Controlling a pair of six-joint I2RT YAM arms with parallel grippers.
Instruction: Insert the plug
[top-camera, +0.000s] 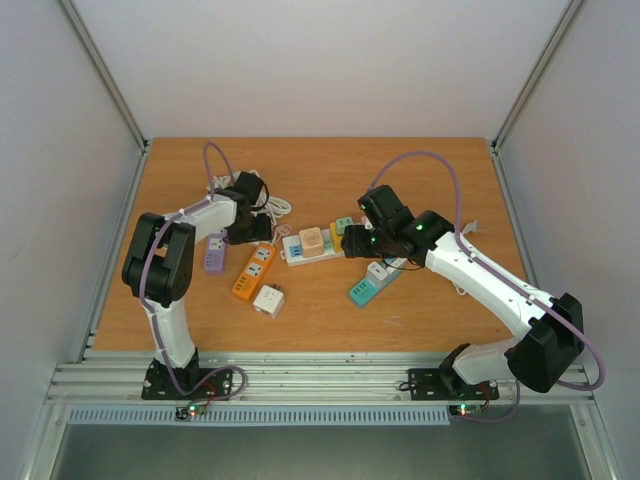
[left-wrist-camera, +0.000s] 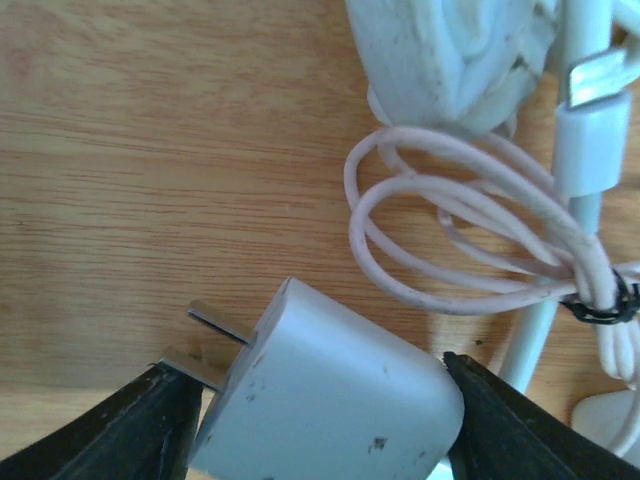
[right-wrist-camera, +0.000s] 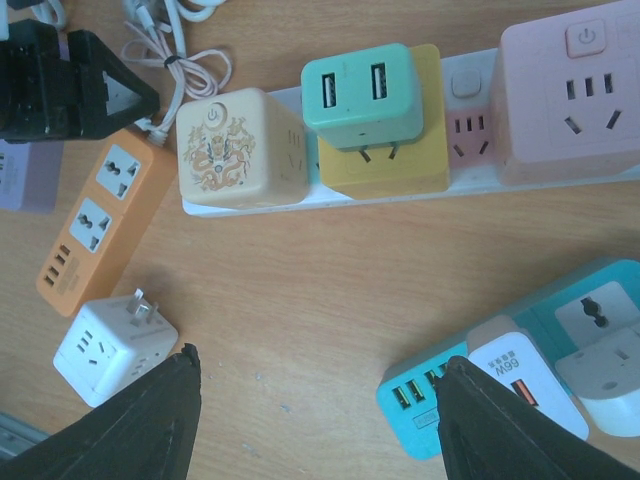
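**Plug in left jaws, right jaws spread**

Plug (left-wrist-camera: 330, 400), white, prongs pointing left, pinched between left jaws over tabletop (left-wrist-camera: 150, 150), beside coiled cable (left-wrist-camera: 450, 230). Orange strip (top-camera: 254, 270) and white cube adapter (top-camera: 268, 300) nearby. Farther right, right jaws spread wide, holding nothing, over bare wood between long white strip (right-wrist-camera: 475, 180) and teal strip (top-camera: 358, 294).

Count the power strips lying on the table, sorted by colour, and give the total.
purple strip: 1
orange strip: 1
white strip: 1
teal strip: 1
Total: 4
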